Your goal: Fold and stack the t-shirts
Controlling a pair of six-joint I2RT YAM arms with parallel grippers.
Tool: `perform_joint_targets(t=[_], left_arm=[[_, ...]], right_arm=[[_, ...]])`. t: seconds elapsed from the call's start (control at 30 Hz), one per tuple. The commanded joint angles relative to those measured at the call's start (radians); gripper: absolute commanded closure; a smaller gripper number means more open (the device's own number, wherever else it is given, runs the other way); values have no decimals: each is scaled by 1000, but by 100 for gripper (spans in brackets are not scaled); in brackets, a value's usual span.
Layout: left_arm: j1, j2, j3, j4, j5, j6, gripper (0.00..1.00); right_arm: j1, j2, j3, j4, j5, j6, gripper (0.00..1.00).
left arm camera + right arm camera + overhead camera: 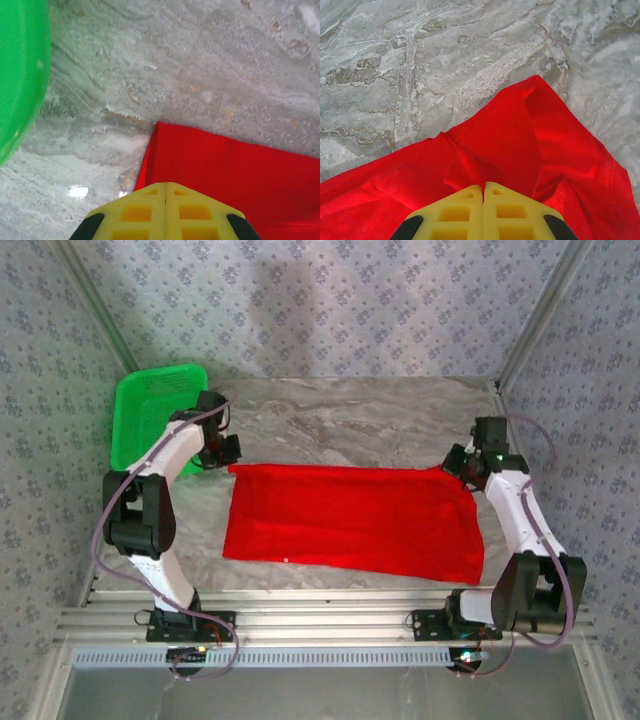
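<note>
On the desk [350,410], the red t-shirt [350,520] lies spread out with its far edge lifted. The right tool [483,186] pinches its puckered far corner; the left tool [165,185] is pressed together over the opposite corner, apparently to hold the far edge taut for folding.

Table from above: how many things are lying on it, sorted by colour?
Red t-shirt: 1
Green basket: 1
Total: 2
</note>
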Motion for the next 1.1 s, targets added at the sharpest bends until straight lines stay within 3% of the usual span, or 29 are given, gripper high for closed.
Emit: perform_joint_targets(t=[0.0,0.4,1.07], left_arm=[[3,-63,-37,6,-11,21,100],[-7,-142,-184,13,-15,14,100],[-40,-62,-296,47,-75,-30,100]], right_arm=[[-13,-56,-45,-35,26,62,100],[-41,-147,-153,-97,21,143,100],[-44,-197,-285,-155,80,245,100]])
